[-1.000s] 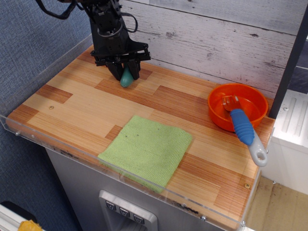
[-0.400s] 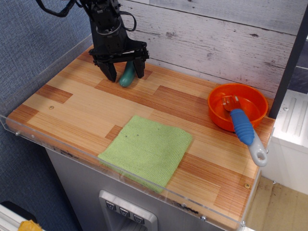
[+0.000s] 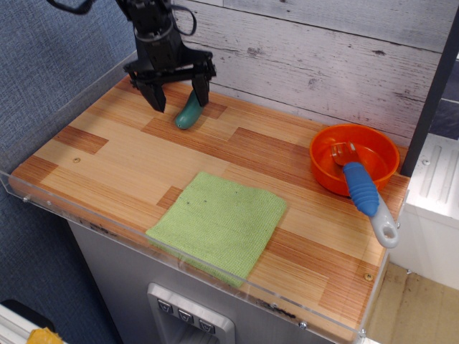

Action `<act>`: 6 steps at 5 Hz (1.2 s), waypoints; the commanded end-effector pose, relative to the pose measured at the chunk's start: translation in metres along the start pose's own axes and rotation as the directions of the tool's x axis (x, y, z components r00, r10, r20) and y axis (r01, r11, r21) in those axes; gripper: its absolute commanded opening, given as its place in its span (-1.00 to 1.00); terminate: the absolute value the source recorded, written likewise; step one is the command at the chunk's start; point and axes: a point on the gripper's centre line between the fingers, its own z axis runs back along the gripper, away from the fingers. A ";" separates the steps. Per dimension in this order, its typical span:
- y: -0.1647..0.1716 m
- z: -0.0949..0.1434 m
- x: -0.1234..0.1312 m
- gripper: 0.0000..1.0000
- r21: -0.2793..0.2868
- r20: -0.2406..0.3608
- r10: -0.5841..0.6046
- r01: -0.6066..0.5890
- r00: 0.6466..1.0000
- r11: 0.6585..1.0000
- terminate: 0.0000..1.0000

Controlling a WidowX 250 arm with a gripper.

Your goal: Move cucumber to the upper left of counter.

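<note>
- Nearest, at lower centre of the frame: light green cloth lying flat on the surface, well apart from the action.
- At right of the frame: orange bowl with a blue-handled utensil leaning out of it, also far from the jaws.
- Further back, upper left of the frame: cucumber resting on the counter, near the back wall, long axis running from upper right down to lower left, the upper end tucked by the right-hand finger.
- Just above it: gripper with jaws spread wide, holding nothing, one finger to each side of the cucumber's upper end and clear of the surface.
- Lies just below and slightly right of the midpoint between the jaws, so straight up looks like the clean way out.
- Judged as placed already; little left but to pull away without nudging it.
</note>
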 end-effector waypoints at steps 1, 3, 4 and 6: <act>-0.003 0.060 0.002 1.00 -0.001 0.100 0.031 -0.031 0.995 1.000 -1.00; 0.010 0.081 -0.053 1.00 0.042 0.046 0.055 -0.057 0.997 0.998 -1.00; 0.023 0.086 -0.081 1.00 0.052 0.053 0.070 -0.073 0.996 0.996 -1.00; 0.048 0.086 -0.120 1.00 0.075 -0.006 0.090 -0.089 0.996 0.993 -1.00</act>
